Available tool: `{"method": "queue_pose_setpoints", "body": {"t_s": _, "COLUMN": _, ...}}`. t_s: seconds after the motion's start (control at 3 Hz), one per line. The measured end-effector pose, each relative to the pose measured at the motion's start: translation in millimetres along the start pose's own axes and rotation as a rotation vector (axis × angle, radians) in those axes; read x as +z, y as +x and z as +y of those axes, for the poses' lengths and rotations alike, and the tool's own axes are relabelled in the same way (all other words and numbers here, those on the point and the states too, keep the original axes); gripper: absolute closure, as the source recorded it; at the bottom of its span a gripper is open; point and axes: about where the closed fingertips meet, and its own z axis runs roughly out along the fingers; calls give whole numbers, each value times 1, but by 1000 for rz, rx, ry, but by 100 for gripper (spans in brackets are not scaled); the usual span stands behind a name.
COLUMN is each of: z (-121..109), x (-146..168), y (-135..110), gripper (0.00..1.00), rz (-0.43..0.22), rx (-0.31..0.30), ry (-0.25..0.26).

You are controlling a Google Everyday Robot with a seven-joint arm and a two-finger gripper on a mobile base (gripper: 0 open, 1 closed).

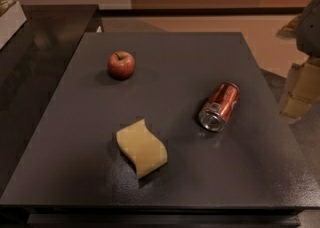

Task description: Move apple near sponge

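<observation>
A small red apple (121, 65) with a short dark stem sits on the dark grey table (65, 137), at the back left of its top. A flat pale-yellow sponge (142, 147) with wavy edges lies near the table's front, a little left of centre, well apart from the apple. My gripper (299, 94) hangs at the far right edge of the view, beyond the table's right side, far from both the apple and the sponge and holding nothing that I can see.
A red-copper soda can (220, 106) lies on its side on the right half of the table, silver end toward the front. A dark counter (45, 27) runs along the left. A white box (10, 19) sits at the far left.
</observation>
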Motion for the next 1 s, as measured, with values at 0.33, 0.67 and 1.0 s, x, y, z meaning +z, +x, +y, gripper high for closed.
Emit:
{"method": "queue_pose_setpoints", "body": {"t_s": 0.33, "z": 0, "x": 0, "y": 0, "gripper": 0, "rz": 0, "rx": 0, "ry": 0}}
{"method": "queue_pose_setpoints", "body": {"t_s": 0.67, "z": -1, "x": 2, "y": -10, "gripper": 0, "rz": -12, "rx": -20, "ry": -4}}
{"method": "queue_pose_setpoints", "body": {"t_s": 1.0, "z": -12, "x": 15, "y": -44, "gripper": 0, "rz": -60, "rx": -32, "ry": -21}}
